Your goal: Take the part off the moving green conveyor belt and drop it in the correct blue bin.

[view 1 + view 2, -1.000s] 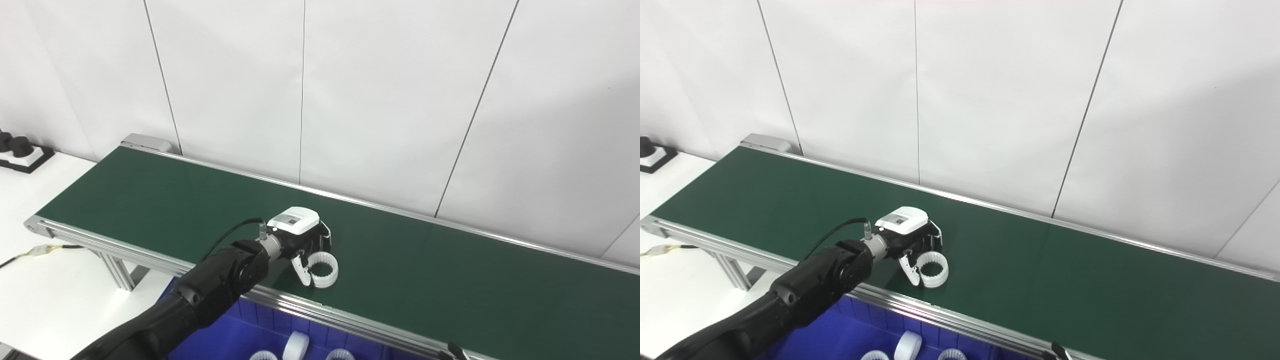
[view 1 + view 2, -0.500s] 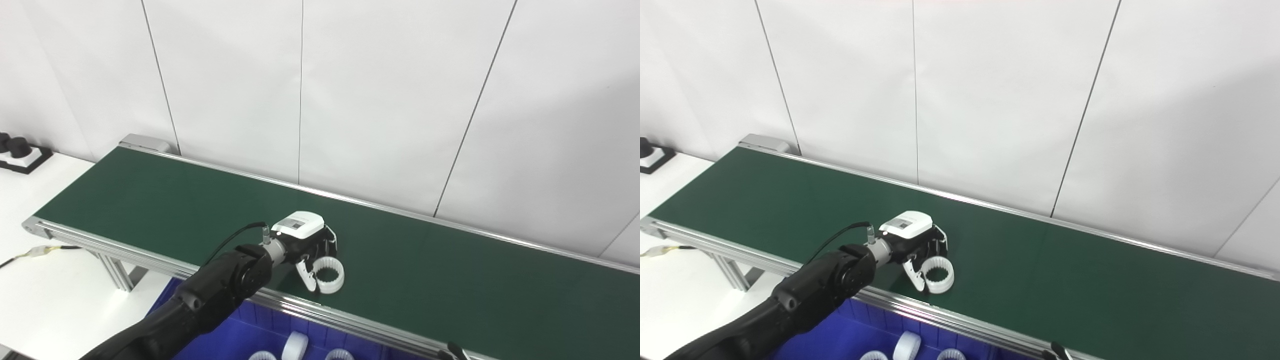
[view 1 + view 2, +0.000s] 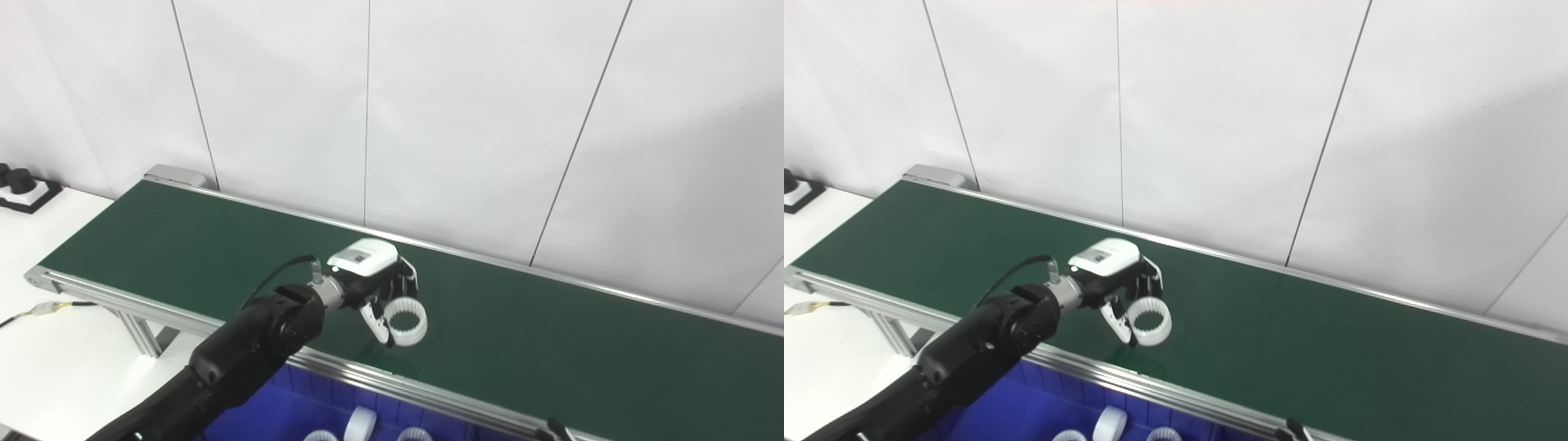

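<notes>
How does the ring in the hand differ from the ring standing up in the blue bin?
The held ring is pinched in the left hand above the green belt; the bin ring rests loose in the blue bin below the belt's near rail. The held ring faces the camera, showing its open centre and toothed inner wall; the bin ring stands on edge, showing mostly its smooth outer band. Both are white, seemingly alike.

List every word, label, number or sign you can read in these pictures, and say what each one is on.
None can be read.
Grey label patch on the white back of the left hand: print too small and blurred to read.
White toothed ring in that hand, green conveyor belt, blue bin, wall panels: no text visible.
</notes>
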Controlling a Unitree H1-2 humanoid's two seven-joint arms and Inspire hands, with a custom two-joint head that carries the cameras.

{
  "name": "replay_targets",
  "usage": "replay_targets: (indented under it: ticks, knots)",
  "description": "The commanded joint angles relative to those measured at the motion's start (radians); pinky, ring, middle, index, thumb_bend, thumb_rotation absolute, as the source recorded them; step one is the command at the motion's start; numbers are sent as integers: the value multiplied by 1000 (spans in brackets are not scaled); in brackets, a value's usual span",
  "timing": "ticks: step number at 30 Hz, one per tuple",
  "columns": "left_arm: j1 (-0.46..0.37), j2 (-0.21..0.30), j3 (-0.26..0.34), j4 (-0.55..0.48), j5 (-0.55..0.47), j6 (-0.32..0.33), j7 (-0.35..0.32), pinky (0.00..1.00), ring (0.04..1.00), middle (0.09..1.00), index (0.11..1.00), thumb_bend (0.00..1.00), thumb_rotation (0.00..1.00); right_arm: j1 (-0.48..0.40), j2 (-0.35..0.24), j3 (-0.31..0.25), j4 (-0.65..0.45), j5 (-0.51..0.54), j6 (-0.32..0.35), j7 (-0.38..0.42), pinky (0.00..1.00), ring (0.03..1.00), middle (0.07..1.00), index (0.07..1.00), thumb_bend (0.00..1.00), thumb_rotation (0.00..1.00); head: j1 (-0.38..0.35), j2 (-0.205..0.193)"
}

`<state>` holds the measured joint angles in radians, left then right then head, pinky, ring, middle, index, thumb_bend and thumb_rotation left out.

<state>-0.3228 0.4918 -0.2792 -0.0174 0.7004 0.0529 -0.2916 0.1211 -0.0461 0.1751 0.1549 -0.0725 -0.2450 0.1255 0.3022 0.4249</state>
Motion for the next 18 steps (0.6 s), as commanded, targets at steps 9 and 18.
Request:
replay_targets:
  ticks: [9, 18]
  knots:
    - [90, 42, 114, -229, -49, 43, -48, 364, 410, 481, 507, 503, 0, 12, -7, -2, -71, 9, -20, 11, 743, 815, 853, 909, 238, 462, -3, 21]
    - [190, 63, 161, -373, -42, 87, -122, 347, 394, 475, 515, 502, 0, 34, -21, -11, -118, 27, 12, 24, 761, 826, 862, 912, 267, 502, 13, 72]
